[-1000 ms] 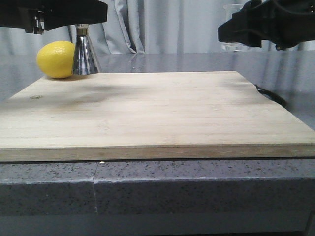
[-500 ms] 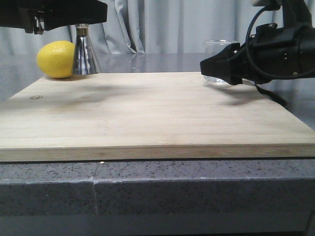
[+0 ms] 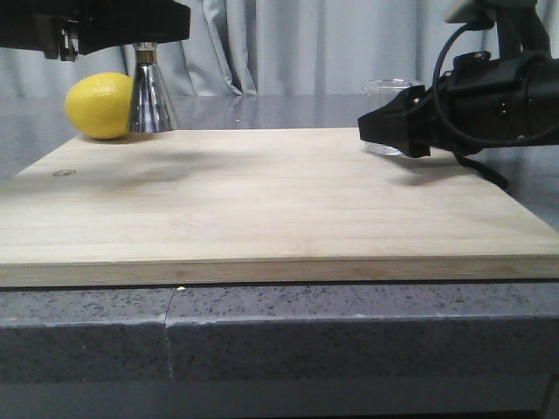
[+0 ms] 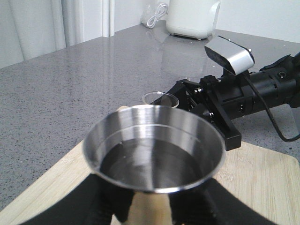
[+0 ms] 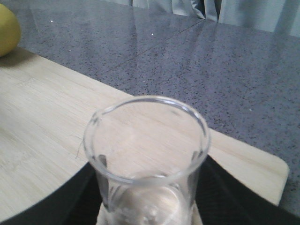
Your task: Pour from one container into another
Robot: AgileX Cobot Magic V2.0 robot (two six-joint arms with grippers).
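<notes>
The clear glass beaker (image 5: 146,154) stands upright between my right gripper's black fingers (image 5: 61,201), which press on both its sides. In the front view the beaker (image 3: 389,91) is low over the far right corner of the wooden board (image 3: 271,201), half hidden behind my right gripper (image 3: 386,131). The steel jigger (image 3: 150,96) is held in the air over the board's far left. My left gripper (image 3: 144,45) is shut on its waist. The jigger's upper cup (image 4: 152,150) holds clear liquid. I cannot tell whether the beaker holds any.
A yellow lemon (image 3: 100,106) lies behind the raised jigger, to its left. The board sits on a grey speckled counter (image 3: 279,332). A black cable (image 3: 480,168) trails off the board's right edge. Curtains hang behind.
My right gripper has come down with the beaker from high at the right to just above the board's far right corner. The left gripper and the jigger have stayed still.
</notes>
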